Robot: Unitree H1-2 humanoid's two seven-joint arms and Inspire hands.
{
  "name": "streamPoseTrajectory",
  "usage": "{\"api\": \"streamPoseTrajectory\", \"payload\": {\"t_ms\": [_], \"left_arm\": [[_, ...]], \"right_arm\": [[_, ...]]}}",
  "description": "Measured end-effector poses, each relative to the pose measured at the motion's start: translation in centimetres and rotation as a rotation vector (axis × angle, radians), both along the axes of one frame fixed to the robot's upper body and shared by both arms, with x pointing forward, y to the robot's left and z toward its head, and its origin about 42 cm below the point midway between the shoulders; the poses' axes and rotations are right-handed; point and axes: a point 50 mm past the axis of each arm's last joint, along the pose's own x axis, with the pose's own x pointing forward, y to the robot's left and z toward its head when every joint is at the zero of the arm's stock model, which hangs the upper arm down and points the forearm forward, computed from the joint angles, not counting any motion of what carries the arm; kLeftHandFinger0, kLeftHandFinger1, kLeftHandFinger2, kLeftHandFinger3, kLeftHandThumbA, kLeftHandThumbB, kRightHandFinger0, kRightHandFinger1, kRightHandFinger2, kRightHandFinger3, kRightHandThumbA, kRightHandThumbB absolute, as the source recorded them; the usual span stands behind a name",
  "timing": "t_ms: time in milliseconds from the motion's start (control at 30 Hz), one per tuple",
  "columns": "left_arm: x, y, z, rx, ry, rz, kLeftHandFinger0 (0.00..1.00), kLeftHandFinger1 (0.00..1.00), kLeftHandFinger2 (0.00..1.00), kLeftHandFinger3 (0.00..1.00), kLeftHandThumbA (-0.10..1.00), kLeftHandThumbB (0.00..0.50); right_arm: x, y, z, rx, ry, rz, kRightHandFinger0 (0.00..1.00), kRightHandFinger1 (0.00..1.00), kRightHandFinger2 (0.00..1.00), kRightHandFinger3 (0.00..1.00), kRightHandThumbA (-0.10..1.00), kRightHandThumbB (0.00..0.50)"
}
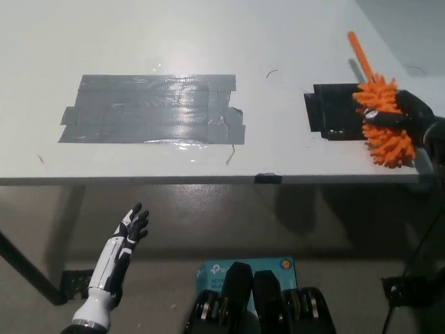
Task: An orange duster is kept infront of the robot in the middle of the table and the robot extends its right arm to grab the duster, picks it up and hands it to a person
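Note:
My black right hand [407,117] is shut on the orange duster [384,122] at the table's right edge, above the near right corner. The fluffy orange head bulges out on both sides of the hand, and the thin orange handle [360,53] sticks up and away toward the far side. My white left hand [125,236] rests open below the table's front edge at the lower left, fingers spread.
The white table [208,42] carries a large patch of grey tape [153,109] left of centre and a black tape square [332,109] just left of the duster. A small black mark [268,178] sits on the front edge. A blue box [215,275] lies on the floor.

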Motion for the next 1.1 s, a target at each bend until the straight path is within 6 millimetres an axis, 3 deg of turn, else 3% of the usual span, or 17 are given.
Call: {"api": "streamPoseTrajectory", "payload": {"t_ms": [100, 167, 333, 600, 633, 667, 800, 900, 1100], "left_arm": [[0.0, 0.0, -0.1, 0.000, 0.003, 0.001, 1.00, 1.00, 1.00, 1.00, 0.93, 0.181], [0.0, 0.0, -0.1, -0.001, 0.007, 0.001, 1.00, 1.00, 1.00, 1.00, 0.93, 0.185], [0.0, 0.0, -0.2, -0.001, 0.012, 0.002, 1.00, 1.00, 1.00, 1.00, 0.93, 0.173], [0.0, 0.0, -0.3, 0.000, 0.015, 0.002, 1.00, 1.00, 1.00, 1.00, 0.93, 0.174], [0.0, 0.0, -0.3, -0.001, 0.016, 0.002, 1.00, 1.00, 1.00, 1.00, 0.93, 0.175], [0.0, 0.0, -0.3, -0.001, 0.016, 0.002, 1.00, 1.00, 1.00, 1.00, 0.93, 0.176], [0.0, 0.0, -0.3, 0.000, 0.017, 0.003, 1.00, 1.00, 1.00, 1.00, 0.93, 0.175], [0.0, 0.0, -0.3, -0.001, 0.017, 0.003, 1.00, 1.00, 1.00, 1.00, 0.93, 0.175], [0.0, 0.0, -0.2, 0.000, 0.016, 0.003, 1.00, 1.00, 1.00, 1.00, 0.93, 0.178]], "right_arm": [[-0.3, 0.1, -0.8, 0.117, 0.007, -0.020, 0.03, 0.52, 0.86, 1.00, -0.10, 0.092], [-0.4, 0.4, -1.0, 0.217, 0.010, -0.027, 0.02, 0.52, 0.86, 1.00, -0.10, 0.107], [-0.6, 1.5, -1.7, 0.365, 0.019, -0.025, 0.00, 0.45, 0.80, 1.00, -0.10, 0.091], [-0.8, 4.6, -2.2, 0.594, 0.027, 0.015, 0.00, 0.38, 0.75, 1.00, -0.10, 0.093], [-0.8, 5.3, -2.1, 0.629, 0.027, 0.028, 0.00, 0.41, 0.78, 1.00, -0.10, 0.098], [-0.8, 5.4, -2.1, 0.633, 0.027, 0.029, 0.00, 0.38, 0.73, 1.00, -0.10, 0.090], [-1.0, 7.8, -2.2, 0.745, 0.038, 0.073, 0.00, 0.34, 0.69, 1.00, -0.10, 0.108], [-1.1, 9.5, -2.4, 0.828, 0.055, 0.105, 0.00, 0.35, 0.70, 1.00, -0.10, 0.117], [-1.3, 10.8, -2.3, 0.945, 0.065, 0.135, 0.00, 0.36, 0.74, 1.00, -0.10, 0.152]]}}
